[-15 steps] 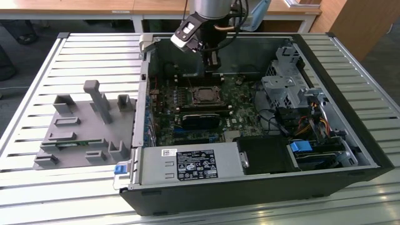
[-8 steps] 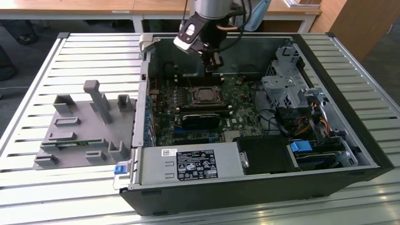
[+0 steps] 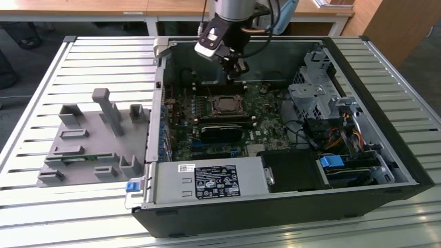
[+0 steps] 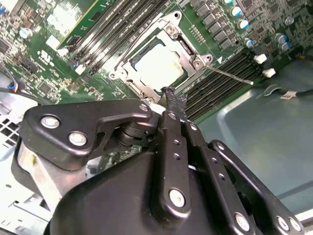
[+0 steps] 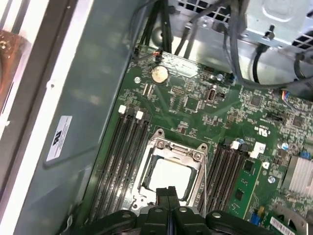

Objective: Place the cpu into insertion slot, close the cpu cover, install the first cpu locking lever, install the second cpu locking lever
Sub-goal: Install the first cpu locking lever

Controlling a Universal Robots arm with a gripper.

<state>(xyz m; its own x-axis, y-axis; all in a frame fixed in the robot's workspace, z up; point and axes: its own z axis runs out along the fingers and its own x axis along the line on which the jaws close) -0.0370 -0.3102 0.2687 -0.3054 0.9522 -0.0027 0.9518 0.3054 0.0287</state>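
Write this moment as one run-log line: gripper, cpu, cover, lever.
gripper: jaws shut, tip at edge of cpu cover | cpu: seated under cover | cover: lying flat | lever rod: sticking out from cover corner

first wrist view | cpu cover (image 5: 180, 151): one edge hidden | behind end effector (image 5: 168, 191)

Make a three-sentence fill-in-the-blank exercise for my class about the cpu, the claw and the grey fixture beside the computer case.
1. The cpu sits framed by the cpu cover on a circuit board coloured ____.
2. The claw holds nothing; its two fingers are ____.
3. In the exterior view, the grey fixture stands on that view's ____ of the computer case.
Missing words: green, shut, left.
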